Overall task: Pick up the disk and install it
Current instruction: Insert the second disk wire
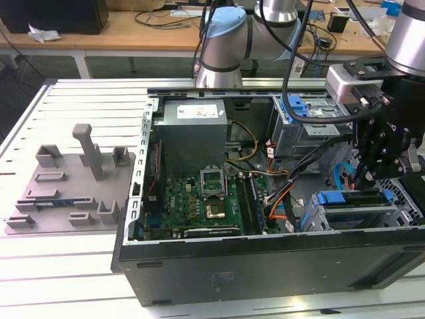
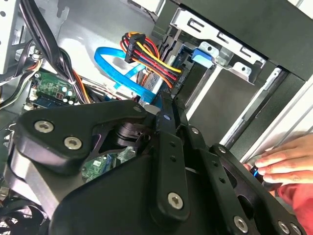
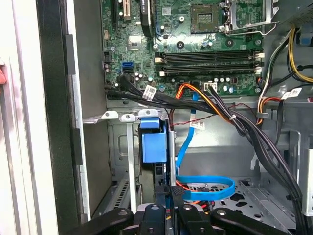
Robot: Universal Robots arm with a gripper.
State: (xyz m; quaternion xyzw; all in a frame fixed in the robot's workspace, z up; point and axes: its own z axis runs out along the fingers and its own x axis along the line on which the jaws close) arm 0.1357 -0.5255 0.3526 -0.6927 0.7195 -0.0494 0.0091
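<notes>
The disk (image 1: 332, 199) sits edge-up in the drive cage at the near corner of the open computer case, on the exterior view's right, with its bright blue bracket showing. In the first wrist view the blue bracket (image 3: 152, 147) fills the cage slot, and the disk's dark edge runs from it toward the camera. My gripper (image 1: 362, 176) hangs just above the cage. Its black fingers (image 2: 172, 147) lie almost together, and the tips (image 3: 175, 192) sit right by the disk's near end. The fingers have most likely closed on something thin, and I cannot tell whether they touch the disk.
A person's hand (image 2: 282, 164) is outside the case, beyond its edge. A cable bundle (image 3: 234, 117) and a blue flat cable (image 3: 205, 185) lie next to the slot. Further in are the motherboard (image 1: 206, 199), a grey power-supply box (image 1: 192, 133) and a second blue caddy (image 1: 297, 106).
</notes>
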